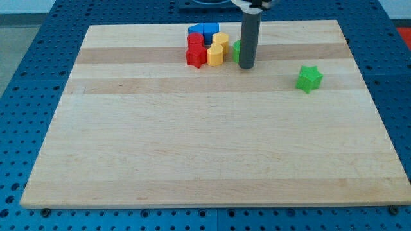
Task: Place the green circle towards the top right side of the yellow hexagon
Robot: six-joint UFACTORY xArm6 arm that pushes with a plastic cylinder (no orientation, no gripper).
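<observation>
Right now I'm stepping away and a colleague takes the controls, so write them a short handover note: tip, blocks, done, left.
My tip is down on the board, right in front of the green circle, which it mostly hides.
The circle sits just to the view's right of the yellow blocks; the rear one is the hexagon. Red and blue blocks crowd their left and top.
A green star lies apart on the right.
Done: the circle is near the yellow ones.
Left: nudge it up to the hexagon's top right.

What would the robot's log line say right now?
my tip in front of green circle | yellow hexagon to its left | green star apart, right
</observation>
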